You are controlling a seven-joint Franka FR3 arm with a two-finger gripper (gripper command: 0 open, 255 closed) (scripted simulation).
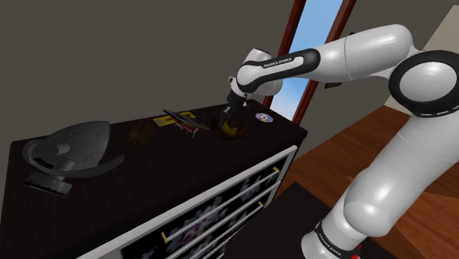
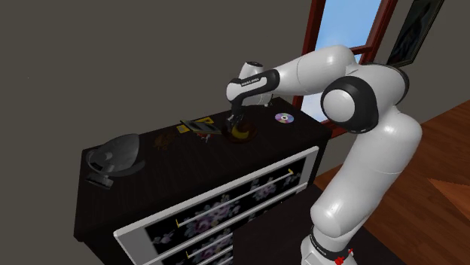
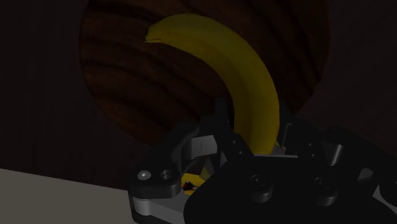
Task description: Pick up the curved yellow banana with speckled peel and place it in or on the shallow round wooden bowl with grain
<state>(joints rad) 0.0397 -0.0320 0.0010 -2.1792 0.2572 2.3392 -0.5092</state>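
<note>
The white arm reached from its stand across a dark cabinet with patterned drawer fronts. Its hand was low over the far part of the top. On the near end of that top stood a grey dish-shaped thing. Farther along lay the round wooden bowl, dark brown with plain grain. A flat yellow and black thing lay beside it on the shoulder view's left, and a small shiny disc on its right.

In the wrist view the yellow banana curved out from between the fingers of the black gripper. The fingers were pinching it near one end. The free end lay over the bowl's inside, well within the rim. In the shoulder view the yellow sat right under the hand, at the bowl. Whether the banana already rested on the wood could not be told.

The step in hand seemed to be the placing. The carry looked done and only the release was left. The next move probably called for a slight drop if any gap remained. The fingers would then need to spread, and the hand to rise straight up, so the banana would not be dragged over the rim.
</note>
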